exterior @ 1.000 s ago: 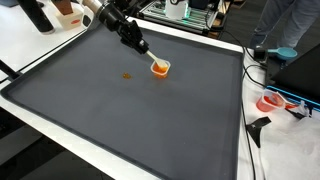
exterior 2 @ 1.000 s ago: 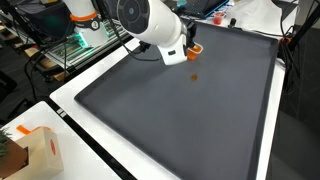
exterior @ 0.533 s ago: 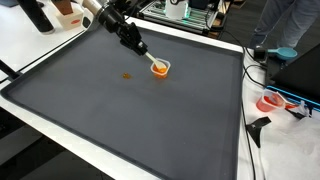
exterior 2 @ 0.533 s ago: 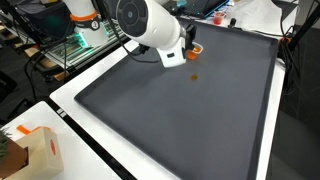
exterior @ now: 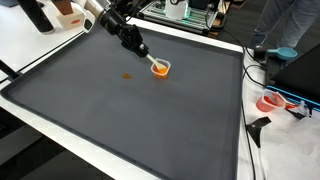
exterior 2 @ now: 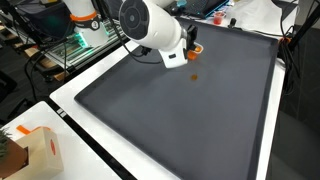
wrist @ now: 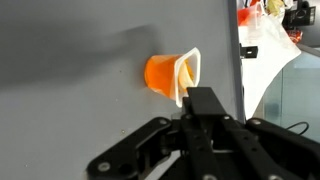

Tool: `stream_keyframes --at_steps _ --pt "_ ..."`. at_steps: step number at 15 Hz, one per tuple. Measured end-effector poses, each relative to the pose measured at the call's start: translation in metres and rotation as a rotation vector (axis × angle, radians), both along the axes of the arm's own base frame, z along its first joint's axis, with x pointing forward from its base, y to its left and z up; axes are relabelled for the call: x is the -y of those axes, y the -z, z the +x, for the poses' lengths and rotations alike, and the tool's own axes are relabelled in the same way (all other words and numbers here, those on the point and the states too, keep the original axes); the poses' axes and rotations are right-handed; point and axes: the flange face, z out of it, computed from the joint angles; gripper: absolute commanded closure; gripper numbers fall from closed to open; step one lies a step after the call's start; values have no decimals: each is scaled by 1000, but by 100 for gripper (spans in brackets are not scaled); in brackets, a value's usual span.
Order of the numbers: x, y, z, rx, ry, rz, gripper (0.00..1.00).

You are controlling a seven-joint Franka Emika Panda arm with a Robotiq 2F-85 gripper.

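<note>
The hand (wrist: 200, 94) is clenched on the handle of a pale spoon whose head is in the orange cup (wrist: 163, 73), which stands upright. The cup sits near the far edge of the dark tabletop (exterior: 150, 125), with a small brown speck (exterior: 127, 75) close by.

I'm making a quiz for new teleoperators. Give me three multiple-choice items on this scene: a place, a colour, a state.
1. The small brown bit lies: A inside the cup; B on the dark mat, apart from the cup; C on the white table edge.
2. The cup is: A blue; B green; C orange.
3. The gripper has its jaws: A on the spoon's handle; B high over bare mat; C off the mat.
Answers: 1 B: both exterior views show a gap between them. 2 C: the wrist view shows its orange wall. 3 A: the first exterior view shows them on the handle.
</note>
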Motion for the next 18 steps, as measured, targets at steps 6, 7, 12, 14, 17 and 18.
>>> stream_keyframes --at_steps 6,7,12,14,17,18 --pt "5 8 -2 61 -12 55 97" --pt "7 10 -3 69 -13 70 97" --pt "21 15 -10 85 -17 160 97" --pt "26 17 -12 92 -18 204 97" --pt "33 16 -13 108 -18 266 97" --pt "35 14 -13 115 -16 283 97"
